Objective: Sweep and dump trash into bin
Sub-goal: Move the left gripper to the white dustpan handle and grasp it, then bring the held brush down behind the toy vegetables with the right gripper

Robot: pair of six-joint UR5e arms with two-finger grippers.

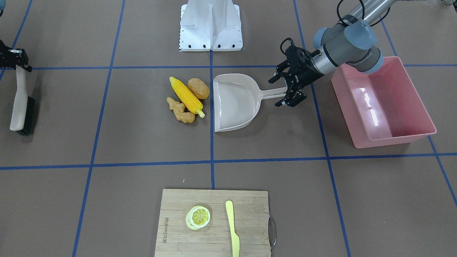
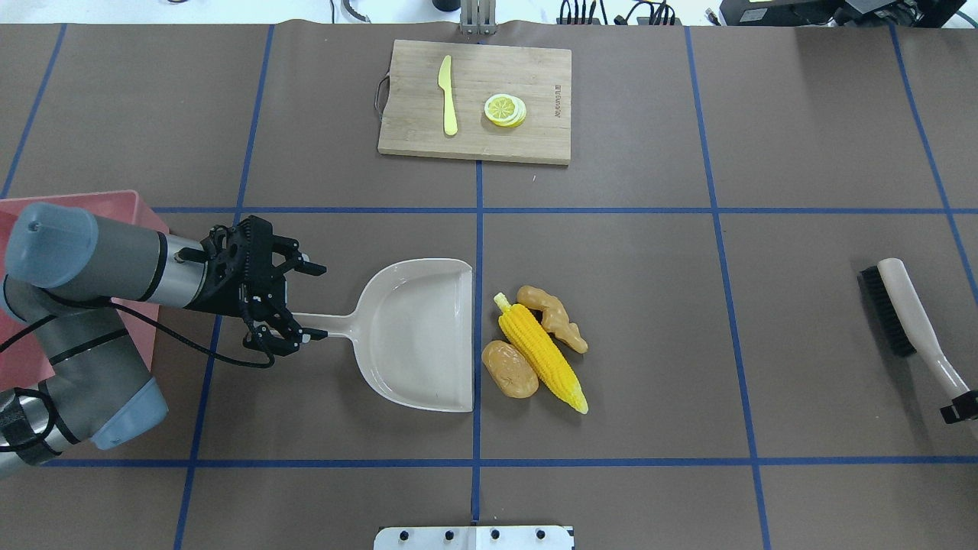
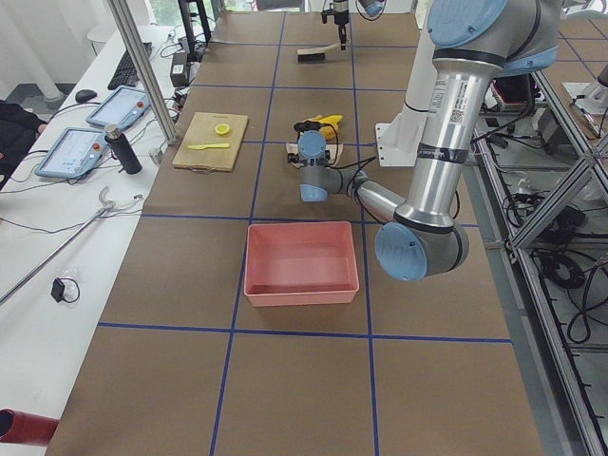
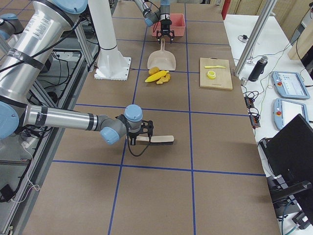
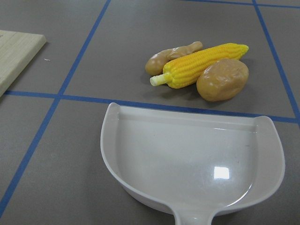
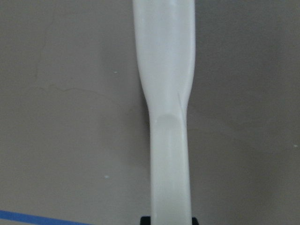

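We've got our left gripper (image 2: pixel 319 302) wide open above the handle of the dustpan (image 2: pixel 412 344), trash (image 2: pixel 542 355) dead ahead just past its lip, bin (image 1: pixel 392 141) close behind, and our right gripper (image 2: pixel 961 409) clamping the brush (image 2: pixel 909 313) way beyond.

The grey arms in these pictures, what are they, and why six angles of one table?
They are one robot's left arm and right arm at a table. Four fixed cameras watch from across, above and each end; the two close-ups come from cameras on the wrists. The left gripper stands open above the handle of a beige dustpan; the right gripper grips a brush. Beside the dustpan's mouth lie a toy corn cob, potato and ginger root, meant for the pink bin. A cutting board carries a lemon slice and yellow knife.
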